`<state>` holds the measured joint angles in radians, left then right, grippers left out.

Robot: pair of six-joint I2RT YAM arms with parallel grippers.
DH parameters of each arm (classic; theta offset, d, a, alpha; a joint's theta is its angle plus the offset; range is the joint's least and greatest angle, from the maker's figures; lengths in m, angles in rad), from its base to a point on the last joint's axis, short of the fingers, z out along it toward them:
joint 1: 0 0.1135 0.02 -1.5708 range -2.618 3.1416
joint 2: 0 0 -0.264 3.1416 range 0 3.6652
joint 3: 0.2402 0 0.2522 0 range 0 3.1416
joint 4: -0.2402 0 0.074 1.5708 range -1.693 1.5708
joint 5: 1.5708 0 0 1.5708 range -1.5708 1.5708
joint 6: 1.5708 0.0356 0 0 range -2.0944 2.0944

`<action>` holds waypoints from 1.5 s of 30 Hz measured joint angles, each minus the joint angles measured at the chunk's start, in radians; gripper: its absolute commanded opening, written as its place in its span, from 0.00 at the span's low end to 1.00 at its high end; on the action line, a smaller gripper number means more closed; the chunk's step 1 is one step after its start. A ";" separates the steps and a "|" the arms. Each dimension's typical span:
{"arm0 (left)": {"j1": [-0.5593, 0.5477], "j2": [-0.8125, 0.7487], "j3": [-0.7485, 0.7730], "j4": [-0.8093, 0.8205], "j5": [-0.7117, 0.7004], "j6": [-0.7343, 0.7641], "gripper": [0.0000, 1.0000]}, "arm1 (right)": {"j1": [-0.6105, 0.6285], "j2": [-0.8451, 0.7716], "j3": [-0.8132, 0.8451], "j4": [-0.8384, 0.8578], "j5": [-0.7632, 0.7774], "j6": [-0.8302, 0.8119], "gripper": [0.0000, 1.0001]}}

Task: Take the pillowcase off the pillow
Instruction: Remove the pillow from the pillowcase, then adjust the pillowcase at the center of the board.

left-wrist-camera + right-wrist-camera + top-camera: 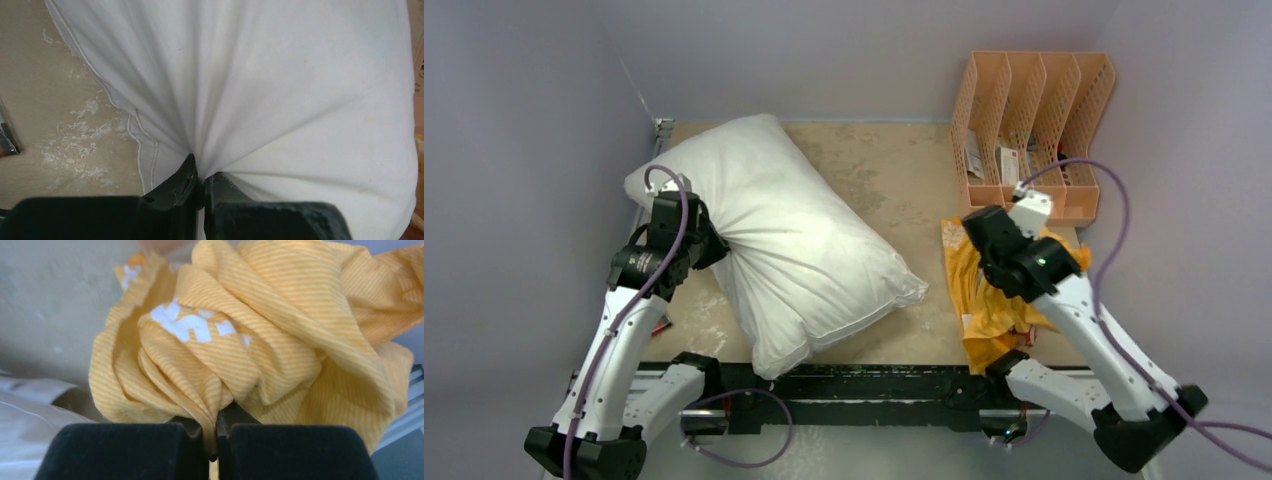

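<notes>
Left: my left pincer [201,176] is pinched tight on a pleat of the pillow [794,235], which lies bare on the table [894,170], left of centre.

Right: my right pincer [214,435] is clamped on a fold of the pillowcase [260,350], which is bunched apart from the pillow, just in front of the organiser [1034,110].

The case looks fully off.

Risks, as I judge them: moving either arm without letting go would drag its cloth along. The pillow could slide over the near edge, or the case could snag on the organiser.
</notes>
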<state>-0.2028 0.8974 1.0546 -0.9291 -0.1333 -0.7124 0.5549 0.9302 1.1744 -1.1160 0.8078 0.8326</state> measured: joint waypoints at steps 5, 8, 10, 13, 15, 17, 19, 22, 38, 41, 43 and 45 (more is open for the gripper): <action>0.004 0.000 0.000 0.003 0.026 0.000 0.00 | -0.006 0.153 -0.245 0.162 -0.212 -0.027 0.03; 0.005 0.000 0.000 0.007 0.037 0.000 0.00 | -0.010 0.219 -0.289 0.183 -0.296 -0.023 0.27; 0.005 -0.001 0.000 0.008 0.040 0.000 0.00 | -0.012 0.232 -0.288 0.185 -0.306 -0.011 0.62; 0.005 -0.004 -0.004 0.008 0.044 0.000 0.00 | -0.020 0.208 -0.265 0.163 -0.304 -0.011 0.73; 0.005 -0.004 -0.005 0.008 0.045 0.000 0.00 | -0.026 0.180 -0.224 0.138 -0.304 -0.016 0.75; 0.005 -0.005 -0.006 0.009 0.047 0.000 0.00 | -0.028 0.148 -0.167 0.111 -0.301 -0.015 0.76; 0.005 -0.005 -0.006 0.009 0.049 0.000 0.00 | -0.031 0.105 -0.107 0.097 -0.298 -0.015 0.76; 0.006 -0.005 -0.006 0.010 0.053 0.000 0.00 | -0.031 0.045 -0.072 0.095 -0.294 -0.013 0.75; 0.006 0.000 -0.006 0.024 0.079 0.010 0.00 | -0.433 0.353 -0.461 0.494 -0.632 -0.031 0.03; 0.006 0.000 -0.006 0.024 0.081 0.018 0.00 | -0.537 0.343 -0.462 0.555 -0.676 -0.041 0.00; 0.006 0.001 -0.006 0.024 0.082 0.020 0.00 | -0.584 0.309 -0.450 0.557 -0.668 -0.052 0.01; 0.006 0.002 -0.006 0.024 0.082 0.022 0.00 | -0.618 0.260 -0.399 0.521 -0.625 -0.071 0.03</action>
<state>-0.1967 0.8993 1.0489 -0.9051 -0.0517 -0.6903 -0.0628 1.1900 0.7750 -0.5945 0.1825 0.7612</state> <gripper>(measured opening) 0.030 0.012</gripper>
